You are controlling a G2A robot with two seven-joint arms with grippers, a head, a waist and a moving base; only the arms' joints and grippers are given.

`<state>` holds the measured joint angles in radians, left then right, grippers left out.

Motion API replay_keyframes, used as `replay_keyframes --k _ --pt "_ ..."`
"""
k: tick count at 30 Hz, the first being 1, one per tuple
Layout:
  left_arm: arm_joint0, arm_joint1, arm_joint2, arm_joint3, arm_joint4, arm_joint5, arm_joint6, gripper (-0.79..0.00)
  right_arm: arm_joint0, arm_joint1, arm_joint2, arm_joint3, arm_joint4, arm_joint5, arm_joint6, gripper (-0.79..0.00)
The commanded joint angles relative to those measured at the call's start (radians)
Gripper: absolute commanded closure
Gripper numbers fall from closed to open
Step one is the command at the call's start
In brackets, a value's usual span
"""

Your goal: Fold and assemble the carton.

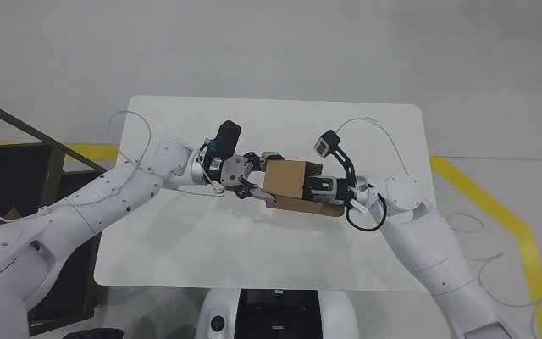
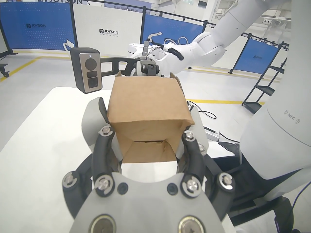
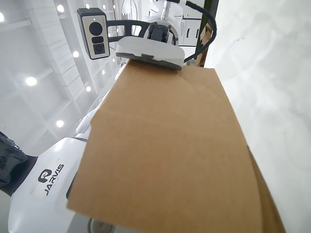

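Left wrist view: your left pincer (image 2: 147,115) hugs the near, open end of the carton (image 2: 145,93), over the bench (image 2: 29,146). Squeeze softly and keep the carton square. Farther off, your right pincer (image 1: 320,188) holds the other end.

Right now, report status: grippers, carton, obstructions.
Left gripper clamped on one end of carton, that end open. Right gripper at opposite end, grip unclear. Carton spans both arms over white table.
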<state>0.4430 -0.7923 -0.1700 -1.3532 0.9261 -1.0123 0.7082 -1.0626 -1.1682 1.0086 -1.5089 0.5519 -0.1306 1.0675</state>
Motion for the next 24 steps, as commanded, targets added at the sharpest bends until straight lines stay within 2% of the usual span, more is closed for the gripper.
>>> replay_keyframes --k 1,24 --pt "0.000 0.000 0.000 0.001 0.001 0.000 0.002 -0.289 0.001 -0.002 -0.004 0.001 0.003 -0.002 -0.001 0.000" --pt "0.000 0.000 0.000 0.001 0.005 0.000 0.010 -0.286 0.018 -0.016 -0.030 0.014 0.008 -0.012 -0.014 0.000"
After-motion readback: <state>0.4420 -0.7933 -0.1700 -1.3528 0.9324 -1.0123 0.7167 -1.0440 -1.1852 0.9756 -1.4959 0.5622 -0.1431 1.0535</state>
